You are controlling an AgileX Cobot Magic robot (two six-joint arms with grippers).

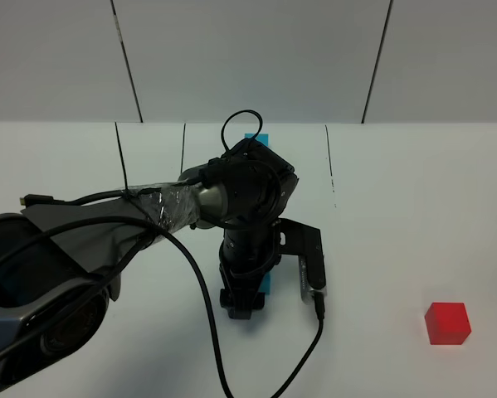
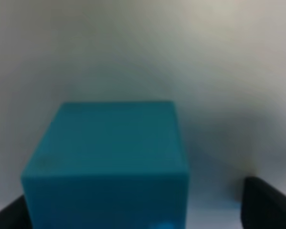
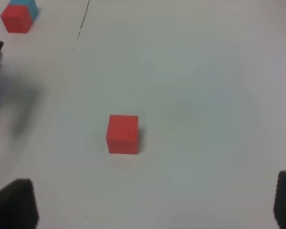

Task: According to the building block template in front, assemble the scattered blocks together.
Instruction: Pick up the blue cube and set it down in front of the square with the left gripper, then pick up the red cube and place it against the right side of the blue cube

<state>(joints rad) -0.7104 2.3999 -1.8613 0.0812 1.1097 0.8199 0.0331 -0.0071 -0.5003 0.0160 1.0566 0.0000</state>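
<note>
The scattered cyan-blue cube [image 2: 107, 162] sits on the white table between my left gripper's fingers [image 2: 269, 205]; a gap shows on one side, so the jaws are open. From above, my left gripper [image 1: 241, 303] points down mid-table and covers most of that cube [image 1: 268, 284]. The scattered red cube [image 1: 447, 322] lies alone at the near right, also seen as the red cube [image 3: 122, 134] ahead of my open, empty right gripper [image 3: 150, 205]. The template [image 1: 256, 139] is mostly hidden behind the left arm; its red and cyan pair [image 3: 18, 16] shows in the right wrist view.
Thin black lines [image 1: 329, 166] run across the white table [image 1: 397, 232]. The left arm [image 1: 107, 232] and its cable [image 1: 207, 307] stretch from the near left to mid-table. A tiled wall [image 1: 248, 58] stands at the back.
</note>
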